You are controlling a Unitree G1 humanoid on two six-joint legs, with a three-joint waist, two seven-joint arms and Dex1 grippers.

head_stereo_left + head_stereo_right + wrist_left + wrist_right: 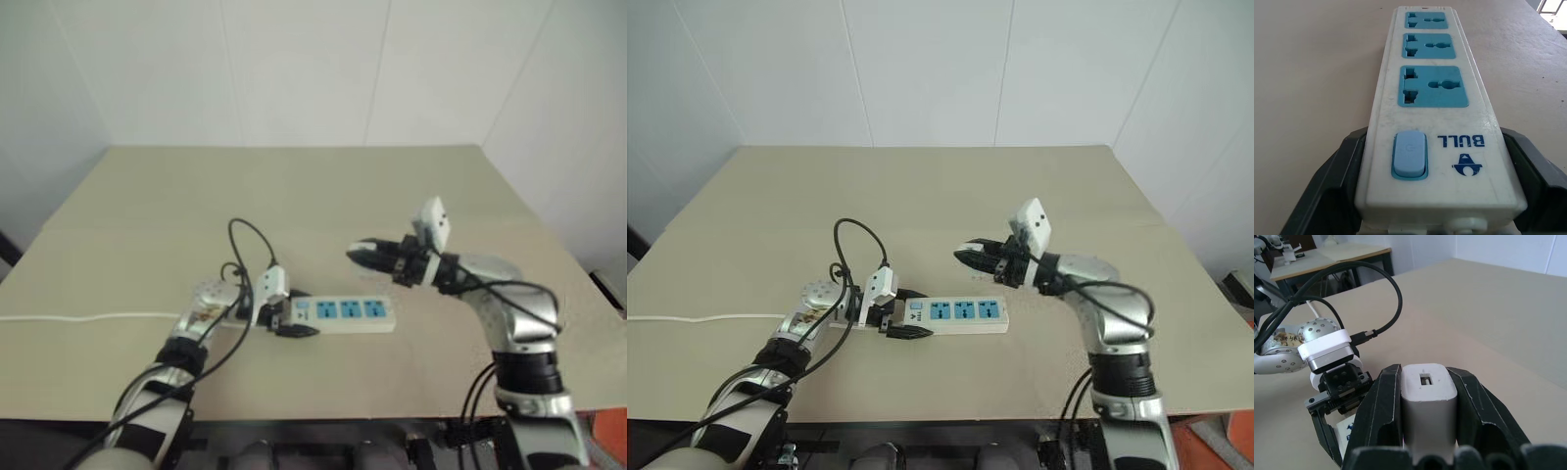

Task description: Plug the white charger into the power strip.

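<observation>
step: right gripper [1427, 431] clenched on white charger [1428, 406], mid-frame right, above table [147, 196] | left gripper [904, 313] pins power strip [955, 313] switch end, lower centre | do well: square prongs (hidden, probably facing down) over a socket, press straight | strip: hard glossy plastic bar, blue faces

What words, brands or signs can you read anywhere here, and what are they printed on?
"BULL": blue letters on the power strip, beside its switch, above a small blue logo.
A sticker on the left arm's wrist carries marks too blurred to read.
Nothing readable on the white charger.
</observation>
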